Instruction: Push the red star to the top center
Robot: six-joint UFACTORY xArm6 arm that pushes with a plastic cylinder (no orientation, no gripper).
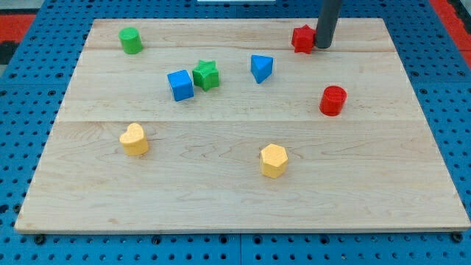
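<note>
Nearest the camera sits the yellow hexagon [273, 160]. Up top, the red star [302, 38] lies right of centre, my tip [324, 46] touching its right side; no jaws here. A steady leftward push, kept centred, should do it.

A single camera is looking down at an angle onto the wooden board [243, 177]. It seems to be sitting fairly near, beyond the view's bottom edge.

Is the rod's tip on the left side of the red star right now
No, my tip sits against the red star on its right side in the view, near the board's top edge.
</note>
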